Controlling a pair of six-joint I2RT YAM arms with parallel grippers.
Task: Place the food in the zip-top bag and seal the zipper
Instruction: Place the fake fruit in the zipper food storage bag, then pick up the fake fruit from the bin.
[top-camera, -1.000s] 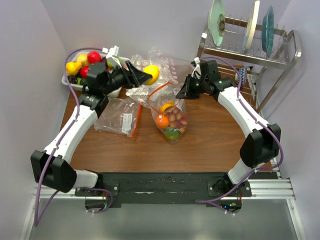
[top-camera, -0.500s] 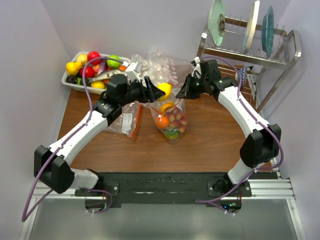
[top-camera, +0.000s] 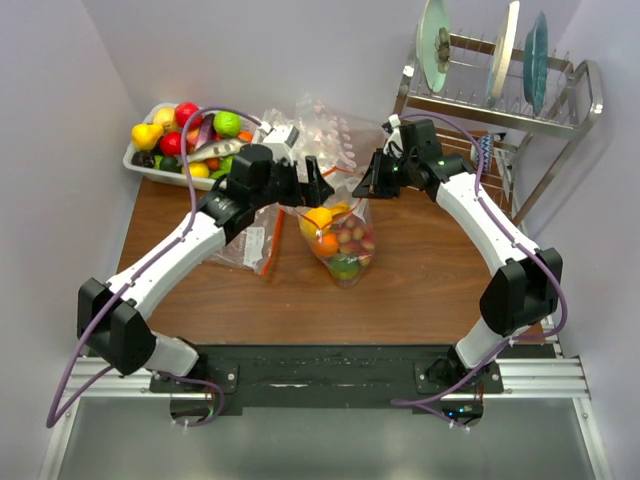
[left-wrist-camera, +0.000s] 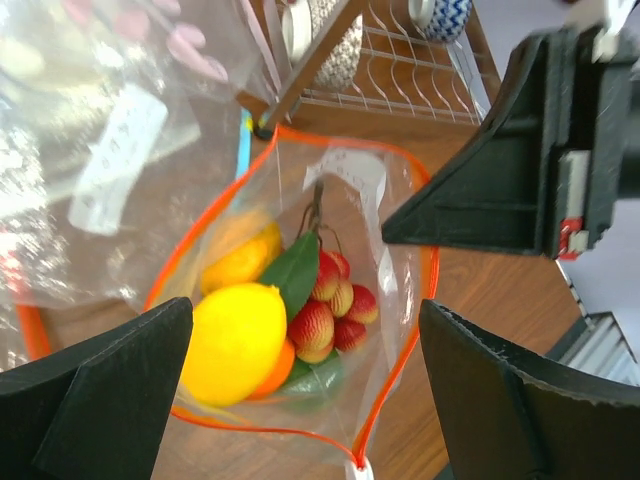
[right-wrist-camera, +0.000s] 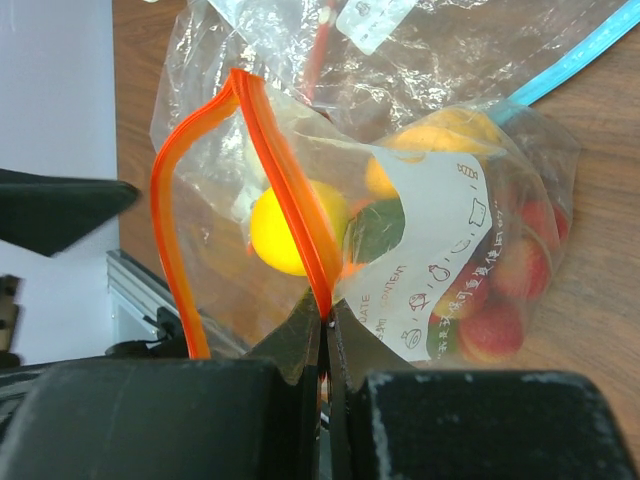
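Pinches the zipper (right-wrist-camera: 285, 190) of the zip-top bag (top-camera: 345, 262) in the clenched right fingers (right-wrist-camera: 318, 335), hovers the left fingers (top-camera: 310, 185) released above its mouth, lemon (left-wrist-camera: 235, 340) inside it

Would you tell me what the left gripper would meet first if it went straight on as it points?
Probably the yellow lemon, lying atop the other fruit inside the open zip-top bag, just ahead of the open left gripper; depth is unclear.

Lemon (left-wrist-camera: 237, 340) in zip-top bag (left-wrist-camera: 397, 285) atop orange (left-wrist-camera: 272, 374) w/ lychees (left-wrist-camera: 330, 310) beside (bag mid-table), fruit bin (top-camera: 135, 166) back-L, dish rack (top-camera: 500, 112) back-R.
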